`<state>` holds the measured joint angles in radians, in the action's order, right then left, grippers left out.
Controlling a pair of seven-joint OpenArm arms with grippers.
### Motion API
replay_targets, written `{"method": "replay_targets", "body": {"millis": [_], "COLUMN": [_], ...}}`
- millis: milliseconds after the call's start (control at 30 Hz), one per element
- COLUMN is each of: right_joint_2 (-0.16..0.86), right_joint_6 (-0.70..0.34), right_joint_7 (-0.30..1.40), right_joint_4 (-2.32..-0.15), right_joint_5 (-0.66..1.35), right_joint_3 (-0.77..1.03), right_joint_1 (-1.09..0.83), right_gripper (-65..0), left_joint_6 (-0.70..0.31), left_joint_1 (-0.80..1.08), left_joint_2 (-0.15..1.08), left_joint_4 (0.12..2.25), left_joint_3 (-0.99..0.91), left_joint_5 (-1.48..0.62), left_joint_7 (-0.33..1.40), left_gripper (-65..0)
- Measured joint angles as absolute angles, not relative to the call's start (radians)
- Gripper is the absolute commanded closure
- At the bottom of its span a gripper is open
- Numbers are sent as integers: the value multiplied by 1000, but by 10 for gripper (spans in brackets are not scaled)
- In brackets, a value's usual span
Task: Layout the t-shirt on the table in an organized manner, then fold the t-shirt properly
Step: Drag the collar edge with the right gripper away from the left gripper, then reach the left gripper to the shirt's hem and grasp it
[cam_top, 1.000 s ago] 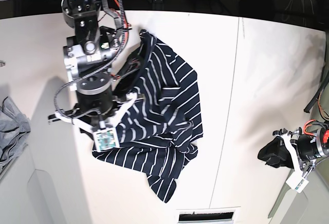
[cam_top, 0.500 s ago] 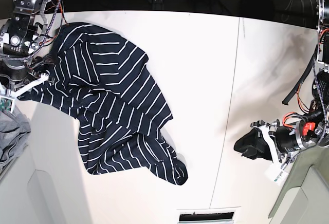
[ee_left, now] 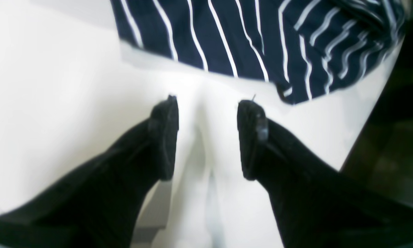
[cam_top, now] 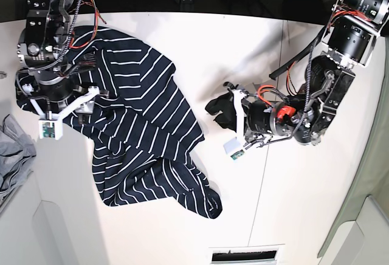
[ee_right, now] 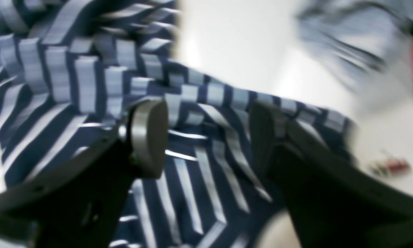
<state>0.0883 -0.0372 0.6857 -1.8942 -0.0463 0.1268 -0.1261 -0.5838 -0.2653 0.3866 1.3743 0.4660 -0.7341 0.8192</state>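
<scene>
On the table, t-shirt hem near left gripper, jaws apart

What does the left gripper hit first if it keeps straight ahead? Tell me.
Probably the t-shirt: the open left gripper points over bare table at the shirt's near edge. It is well above the table.

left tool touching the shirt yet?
No. In the left wrist view the left tool stands open over bare table, with the t-shirt edge lying clear ahead of its fingertips.
</scene>
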Motion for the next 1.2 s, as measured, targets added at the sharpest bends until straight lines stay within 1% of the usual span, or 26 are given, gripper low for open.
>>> {"method": "replay_targets", "body": {"millis": [100, 167, 300, 333, 433, 533, 567, 600, 633, 667, 700, 733, 767, 800, 833, 967, 1100, 1200], "right_joint_2": [86, 88, 99, 99, 99, 96, 97, 97, 97, 97, 97, 97, 97, 97, 97, 97, 106, 140], "right_joint_6": [-38, -39, -44, -74, -150, -188, -188, -188, -188, -188, -187, -187, -187, -187, -187, -188, -189, -191], "right_joint_7": [643, 619, 604, 605, 604, 602, 602, 602, 602, 606, 608, 607, 606, 607, 606, 606, 606, 602], "right_joint_4": [-1785, -1678, -1488, -1452, -1371, -1323, -1316, -1309, -1304, -1301, -1301, -1301, -1301, -1301, -1301, -1301, -1324, -1328], "right_joint_5": [-112, -134, -134, -139, -91, -46, -41, -41, -41, -45, -44, -44, -45, -48, -65, -71, -71, -61], "right_joint_3": [61, 36, 2, -2, -29, -63, -72, -80, -84, -87, -88, -88, -88, -88, -88, -72, -19, 9], "right_joint_1": [-63, 1, 127, 153, 212, 233, 233, 231, 230, 230, 230, 231, 231, 233, 233, 260, 310, 336], "right_gripper": [-373, -373, -373, -373, -371, -361, -329, -276, -206, -124, -38, 0, 0, 0, 0, 0, 0, 0], "left_joint_6": [-543, -505, -475, -453, -434, -427, -427, -427, -427, -427, -427, -427, -427, -426, -423, -339, -333, -328], "left_joint_1": [-270, -268, -252, -246, -239, -242, -242, -242, -242, -241, -239, -238, -239, -240, -242, -246, -234, -205], "left_joint_2": [344, 319, 293, 287, 252, 206, 192, 180, 170, 163, 160, 159, 158, 158, 162, 196, 282, 357], "left_joint_4": [1374, 1374, 1374, 1373, 1346, 1298, 1276, 1252, 1228, 1208, 1193, 1185, 1184, 1184, 1184, 1207, 1259, 1282], "left_joint_3": [472, 472, 473, 472, 471, 471, 471, 471, 471, 472, 472, 472, 472, 471, 471, 472, 470, 470], "left_joint_5": [-646, -618, -538, -517, -465, -400, -387, -376, -361, -342, -327, -318, -297, -276, -265, -262, -254, -269], "left_joint_7": [797, 796, 738, 727, 698, 648, 633, 619, 608, 592, 574, 558, 557, 557, 560, 588, 628, 614], "left_gripper": [-374, -392, -392, -392, -392, -391, -391, -390, -387, -361, -293, -180, -58, 0, 0, 0, 0, 0]}}
